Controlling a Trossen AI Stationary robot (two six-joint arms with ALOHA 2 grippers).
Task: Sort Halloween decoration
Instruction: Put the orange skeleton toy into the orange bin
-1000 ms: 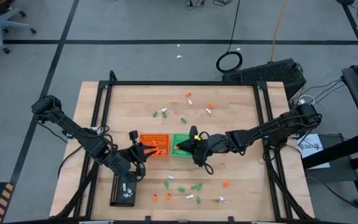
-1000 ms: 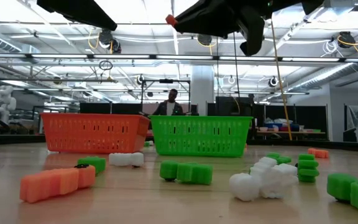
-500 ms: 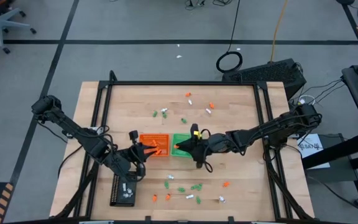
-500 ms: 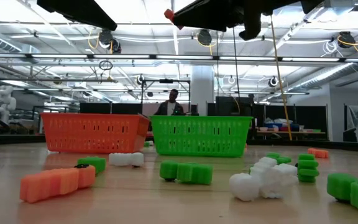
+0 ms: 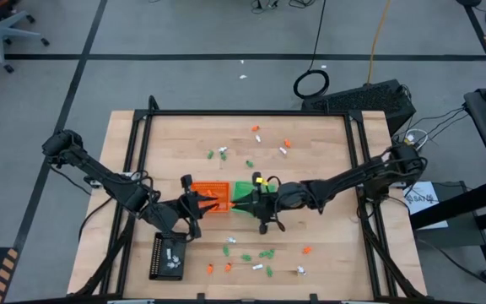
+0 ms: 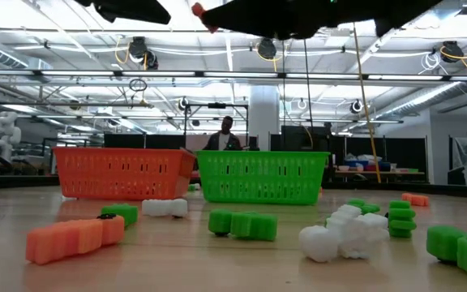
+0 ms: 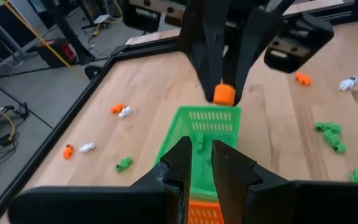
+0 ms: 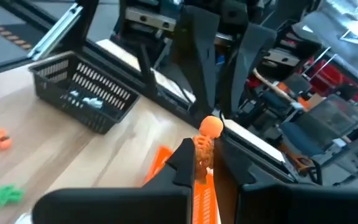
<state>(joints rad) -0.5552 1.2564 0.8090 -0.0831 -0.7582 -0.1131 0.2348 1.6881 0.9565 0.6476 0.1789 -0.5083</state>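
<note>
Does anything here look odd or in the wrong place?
Yes. The right gripper carries an orange trinket over the green basket, not the orange basket. Also, two white bits lie on the floor beyond the table.

From my remote seat this looks like a robotics lab: a wooden table on grey floor with black tape lines, an office chair, ceiling trusses, monitors, and a person at workstations.
</note>
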